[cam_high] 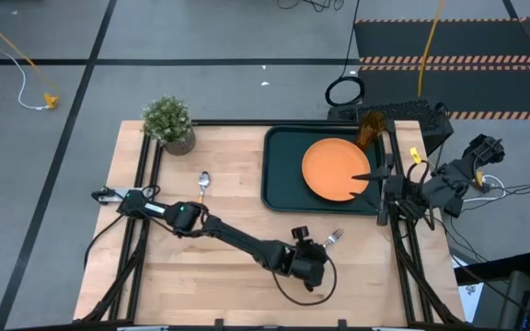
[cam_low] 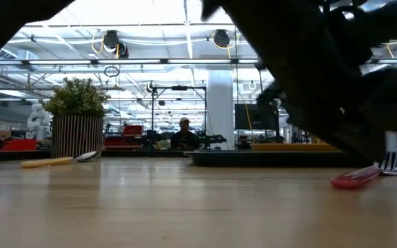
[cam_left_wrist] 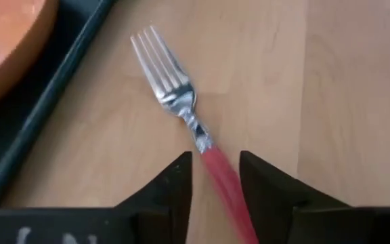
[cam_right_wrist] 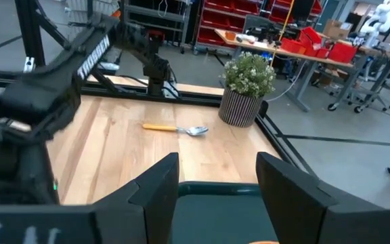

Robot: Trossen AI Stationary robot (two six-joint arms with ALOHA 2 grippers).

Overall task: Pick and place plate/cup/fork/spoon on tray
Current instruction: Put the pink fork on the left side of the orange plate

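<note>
The fork (cam_left_wrist: 181,108) lies flat on the table just in front of the tray's near edge, tines toward the tray; it also shows in the high view (cam_high: 334,237) and the low view (cam_low: 360,176). My left gripper (cam_left_wrist: 215,163) is open, low over the fork, with one finger on either side of the red handle (cam_left_wrist: 222,183) and a small gap on each side. The orange plate (cam_high: 336,168) lies in the green tray (cam_high: 279,184). The amber cup (cam_high: 370,129) stands at the tray's far right corner. The spoon (cam_high: 203,184) lies on the table near the plant. My right gripper (cam_high: 373,175) is open and empty high above the plate's right rim.
A potted green plant (cam_high: 169,122) stands at the table's far left corner. The tray's raised rim (cam_left_wrist: 46,102) runs close beside the fork's tines. Bare wood lies between the spoon and the fork. A person sits far off in the room behind the table (cam_low: 183,134).
</note>
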